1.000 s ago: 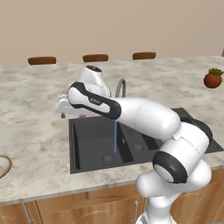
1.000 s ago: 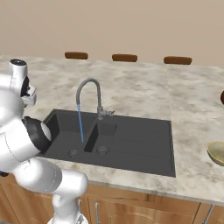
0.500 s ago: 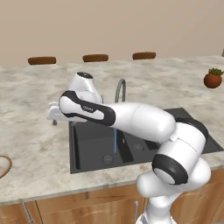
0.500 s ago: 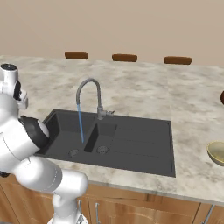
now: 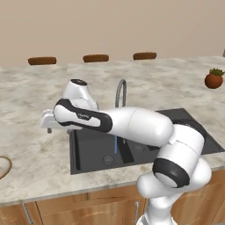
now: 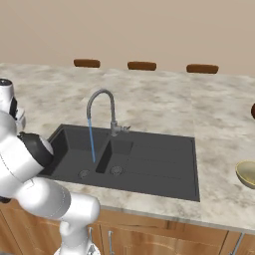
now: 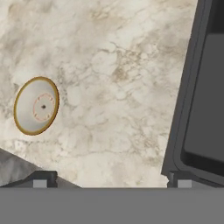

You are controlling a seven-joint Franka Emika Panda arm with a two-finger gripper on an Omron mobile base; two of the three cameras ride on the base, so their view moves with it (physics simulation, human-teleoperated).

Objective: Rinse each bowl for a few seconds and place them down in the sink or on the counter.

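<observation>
The gripper (image 5: 48, 125) hangs over the counter (image 5: 35, 154) just off the left rim of the sink (image 5: 88, 149), its jaws spread wide and holding nothing, with the two finger tips (image 7: 43, 179) standing far apart in the hand view. The shallow brown-rimmed bowl (image 7: 36, 106) sits on the counter near its front left edge, well apart from the sink, while the olive-tan bowl (image 6: 246, 174) rests near the front right edge; a thin blue stream falls from the tap (image 6: 99, 104) into the left basin

bare counter (image 7: 113, 78) beside shallow bowl (image 7: 36, 105), sink (image 7: 199, 100) rim right
</observation>
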